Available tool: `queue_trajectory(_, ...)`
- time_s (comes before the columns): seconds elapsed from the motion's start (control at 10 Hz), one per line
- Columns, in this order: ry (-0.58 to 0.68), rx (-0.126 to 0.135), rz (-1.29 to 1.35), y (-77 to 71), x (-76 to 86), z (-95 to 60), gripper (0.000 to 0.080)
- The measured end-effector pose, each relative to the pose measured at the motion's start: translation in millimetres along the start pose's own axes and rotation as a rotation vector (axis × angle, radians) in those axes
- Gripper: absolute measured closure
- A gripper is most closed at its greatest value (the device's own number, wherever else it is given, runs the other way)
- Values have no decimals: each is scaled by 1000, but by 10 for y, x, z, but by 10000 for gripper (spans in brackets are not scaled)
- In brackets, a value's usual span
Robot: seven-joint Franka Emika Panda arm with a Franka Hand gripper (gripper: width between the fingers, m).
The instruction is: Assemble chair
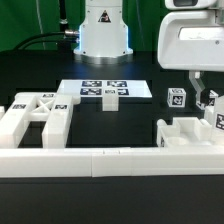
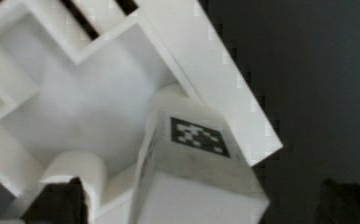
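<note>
The chair lies in loose matte-white pieces. A flat X-braced panel [image 1: 35, 115] rests at the exterior view's left. A frame piece [image 1: 188, 133] sits at the right against the rail, and a tagged post [image 1: 177, 98] stands just behind it. My gripper [image 1: 205, 106] hangs over this right-hand group. In the wrist view a white post with a square tag [image 2: 198, 136] rises between the fingers of the gripper [image 2: 195, 205]. The jaws stand wide, and a dark gap shows between the post and one finger [image 2: 342, 203]. Behind the post lies a braced white frame [image 2: 61, 75].
The marker board [image 1: 105, 90] lies flat at the table's middle back. A long low white border rail [image 1: 110, 160] runs along the front. The robot base [image 1: 103, 30] stands behind the board, with cables trailing to the left.
</note>
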State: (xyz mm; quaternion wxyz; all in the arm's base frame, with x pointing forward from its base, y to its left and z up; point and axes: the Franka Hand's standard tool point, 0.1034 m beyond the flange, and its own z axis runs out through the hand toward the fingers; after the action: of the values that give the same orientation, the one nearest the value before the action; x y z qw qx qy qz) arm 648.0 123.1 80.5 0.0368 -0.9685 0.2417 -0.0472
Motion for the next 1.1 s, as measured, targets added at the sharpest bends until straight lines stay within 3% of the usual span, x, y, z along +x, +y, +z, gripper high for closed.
queue_trajectory(0.6,4,-35,-665,21,-33,43,151)
queue_trajectory(1.0,5,-46,-883,44,1,33,151)
queue_trajectory(1.1,5,-46,-882,44,1,34,276)
